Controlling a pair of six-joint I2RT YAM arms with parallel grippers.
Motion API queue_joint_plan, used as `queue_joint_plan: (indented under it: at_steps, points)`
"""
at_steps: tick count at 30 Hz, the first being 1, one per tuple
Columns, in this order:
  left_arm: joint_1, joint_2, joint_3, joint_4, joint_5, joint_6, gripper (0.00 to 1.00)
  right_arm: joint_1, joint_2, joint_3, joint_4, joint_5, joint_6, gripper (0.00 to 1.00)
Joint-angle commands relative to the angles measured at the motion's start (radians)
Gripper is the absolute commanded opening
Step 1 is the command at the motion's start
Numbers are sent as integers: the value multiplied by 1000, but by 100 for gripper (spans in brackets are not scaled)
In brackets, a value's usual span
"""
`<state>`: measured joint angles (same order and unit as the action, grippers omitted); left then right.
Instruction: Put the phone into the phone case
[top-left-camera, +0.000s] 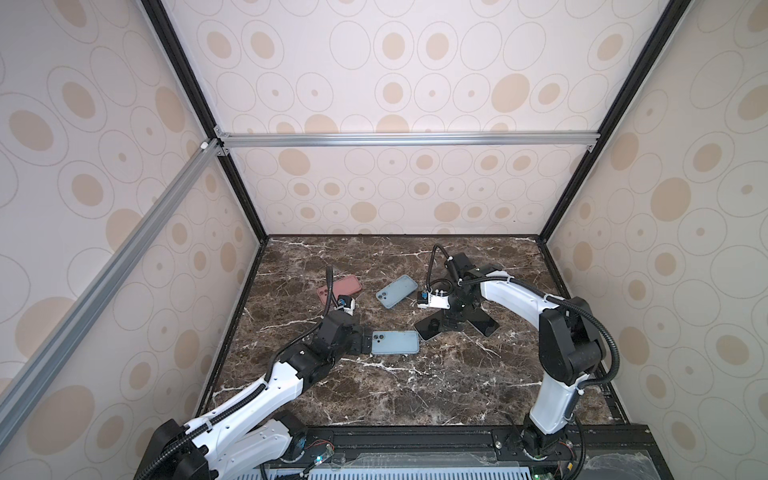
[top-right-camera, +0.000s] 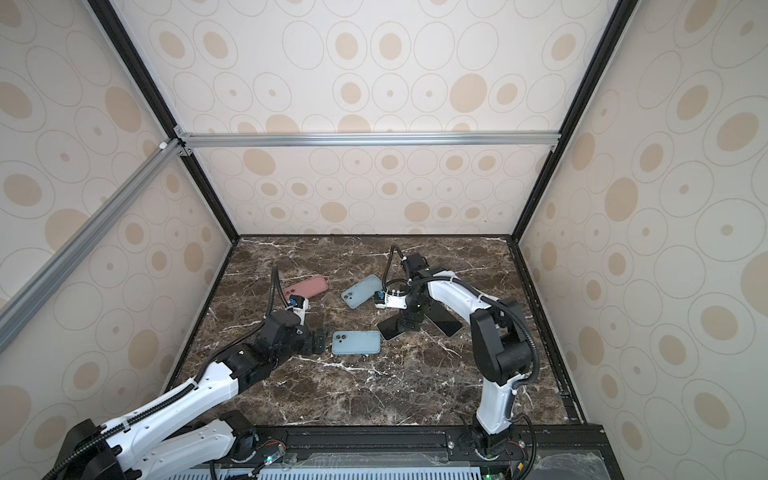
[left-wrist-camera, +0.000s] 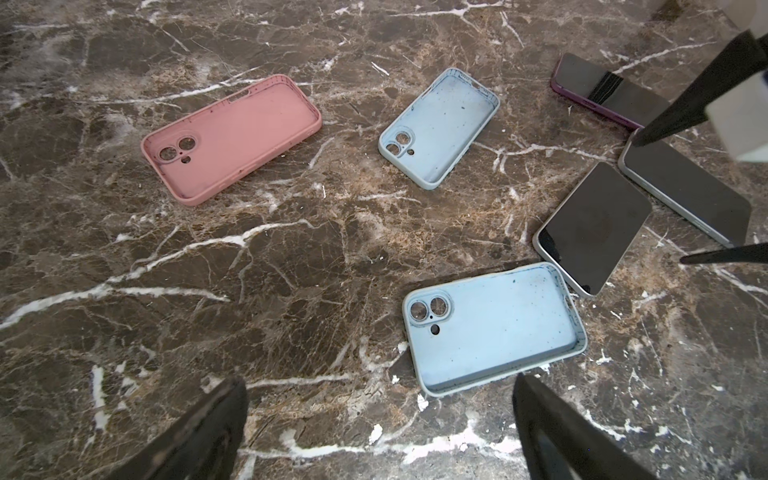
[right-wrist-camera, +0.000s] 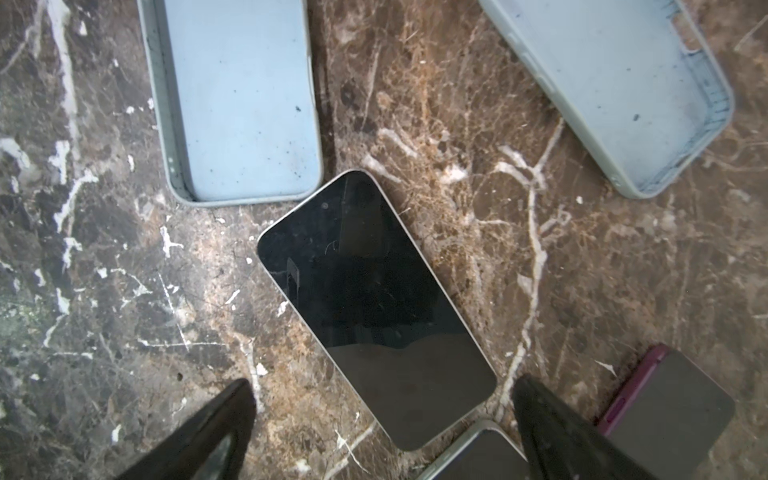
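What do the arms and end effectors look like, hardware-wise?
Left arm and right arm: white link shells, black joint housings, black corrugated conduit zip-tied along each. Small white camera module with a blue part at each wrist. Left end effector and right end effector: black fingers tapering to points.

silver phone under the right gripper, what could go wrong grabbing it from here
1. The silver phone lies flat on the marble table, so the open right gripper may slip off its thin edges.
2. Its corner nearly meets the nearest blue case; dragging could shove it.
3. A second phone crowds the gripper.
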<state>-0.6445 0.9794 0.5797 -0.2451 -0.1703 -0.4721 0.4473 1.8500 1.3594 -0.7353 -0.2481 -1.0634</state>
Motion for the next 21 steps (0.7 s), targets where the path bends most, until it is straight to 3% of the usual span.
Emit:
queue_joint_plan:
  at_steps: [1, 21]
  points:
    - [-3, -24, 0, 7, -18, -13, 100, 18, 46, 24, -44, 15, -62, 100]
    - [-4, -66, -10, 1, -25, -14, 100, 51, 169, 41, 26, 82, -77, 100]
